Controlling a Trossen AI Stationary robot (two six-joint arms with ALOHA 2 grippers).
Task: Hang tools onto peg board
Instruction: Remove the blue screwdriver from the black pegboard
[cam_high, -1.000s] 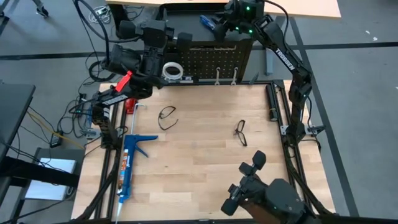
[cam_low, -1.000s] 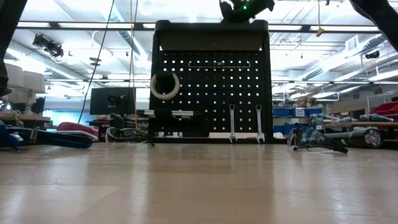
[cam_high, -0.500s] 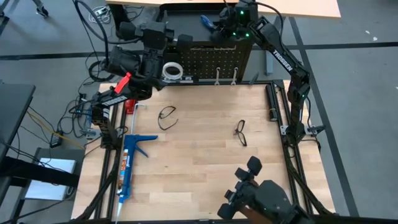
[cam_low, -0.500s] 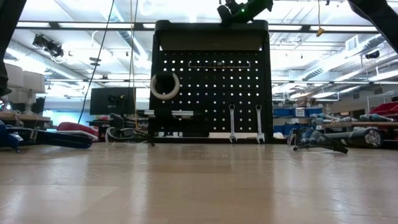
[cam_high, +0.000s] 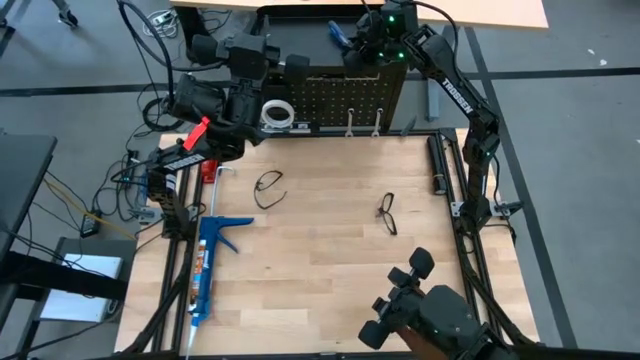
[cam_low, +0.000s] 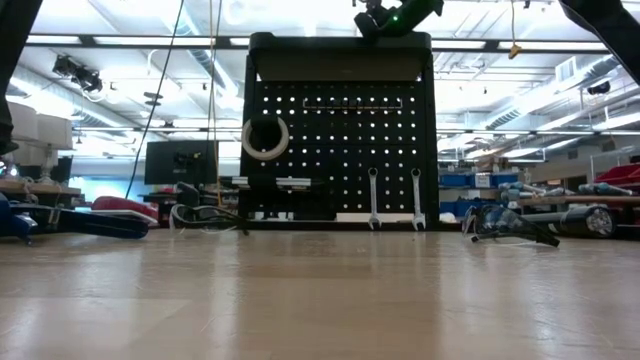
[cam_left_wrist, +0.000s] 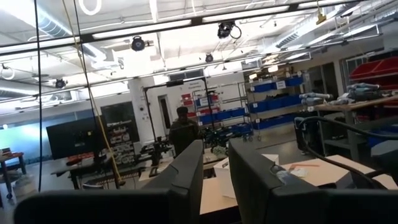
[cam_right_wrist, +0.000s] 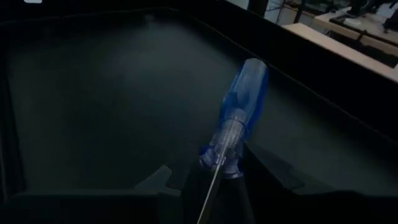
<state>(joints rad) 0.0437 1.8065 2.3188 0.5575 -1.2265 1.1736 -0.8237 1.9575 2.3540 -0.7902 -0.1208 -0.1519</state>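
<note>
peg board (cam_high: 354, 95) stands upright at the far edge of the wooden table (cam_high: 320, 270). right gripper (cam_high: 352, 40) is up above and behind the board's top edge, its fingers closing on a blue-handled screwdriver (cam_right_wrist: 239, 115) near where the handle meets the metal shaft, the handle pointing away over a dark surface. left gripper (cam_left_wrist: 214, 180) hangs near the board's left end, fingers narrow with a small gap and nothing between them, facing the room, where a person (cam_left_wrist: 183, 130) stands far off. white tape roll (cam_low: 265, 138) hangs on the board's left side; two wrenches (cam_low: 394, 198) hang low on its right. two pairs of safety glasses lie on the table, one (cam_high: 268, 186) left of centre, one (cam_high: 388, 212) to the right. blue caulking gun (cam_high: 206, 266) lies along the left edge.
</note>
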